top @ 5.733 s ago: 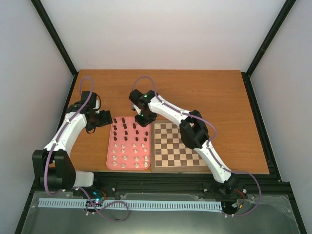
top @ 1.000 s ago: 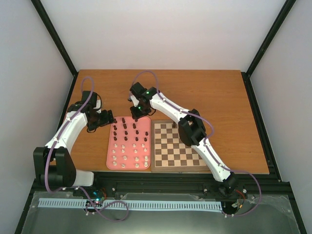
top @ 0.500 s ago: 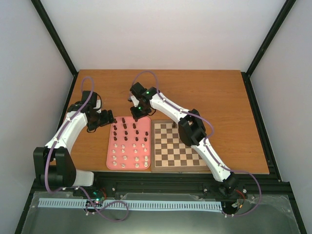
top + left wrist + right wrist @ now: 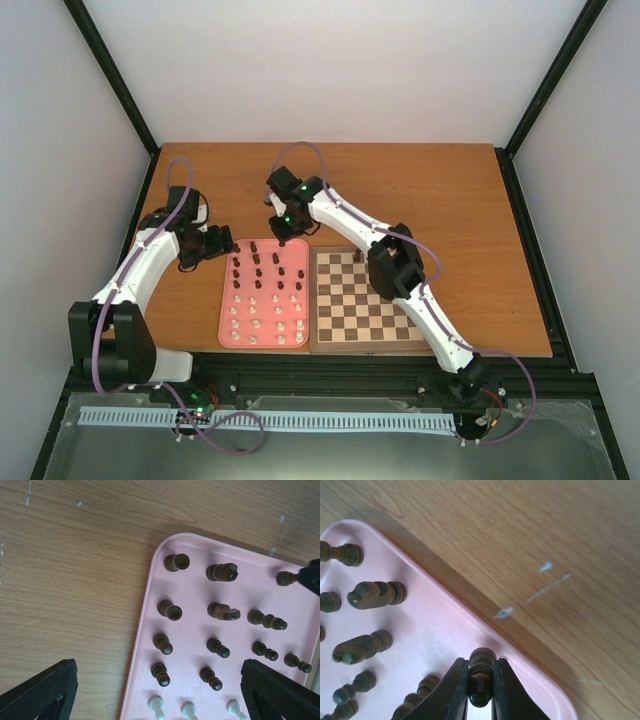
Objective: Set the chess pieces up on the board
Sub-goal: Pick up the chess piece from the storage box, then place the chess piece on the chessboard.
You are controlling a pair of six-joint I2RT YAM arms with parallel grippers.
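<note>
fingers (image 4: 453, 690) of the right gripper (image 4: 481, 664) pinched a glossy dark-brown knobbed chess piece (image 4: 481, 679) by the tray's (image 4: 445, 611) 1 o'clock corner; left gripper (image 4: 157, 666) gaped wide.

The table (image 4: 450, 200) is a flat top of orange-brown wood with a clear grain. Two things rest directly on it, both toward the near edge. A pink tray (image 4: 224, 320) sits left of the middle, and a checkered chessboard (image 4: 350, 315) lies just to its right. Their sides run parallel, so close I cannot tell whether they touch. Close up, the wood past the tray's far corners shows a few pale scuffs (image 4: 547, 566).
</note>
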